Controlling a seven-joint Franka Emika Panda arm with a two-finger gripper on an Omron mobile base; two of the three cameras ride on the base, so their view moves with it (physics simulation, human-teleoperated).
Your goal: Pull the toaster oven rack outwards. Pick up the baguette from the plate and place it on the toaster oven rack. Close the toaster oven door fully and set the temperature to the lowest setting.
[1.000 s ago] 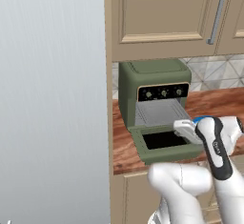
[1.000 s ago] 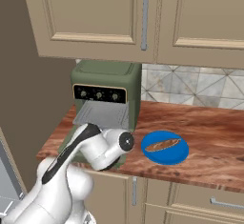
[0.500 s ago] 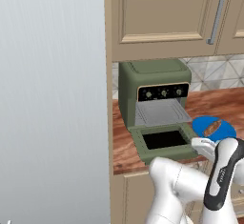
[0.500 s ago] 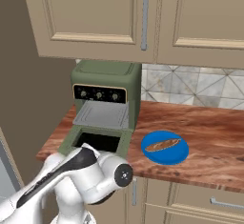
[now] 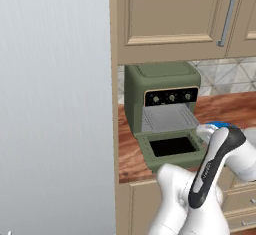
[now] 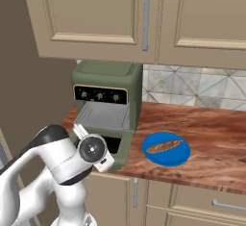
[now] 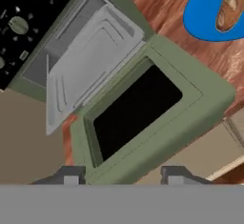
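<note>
Hand view looks down on the green oven (image 7: 28,13) with its door (image 7: 152,118) dropped flat open toward the counter edge. Just behind the door, the grey rack (image 7: 90,56) juts partway out of the cavity. Two dark fingertips (image 7: 71,176) of the gripper (image 7: 121,176) stand apart above the door's front edge, grasping nothing. At the upper right, the baguette (image 7: 229,6) lies on the blue plate (image 7: 205,13). Right base view shows the plate resting on the wooden counter (image 6: 211,138) just beside the oven.
</note>
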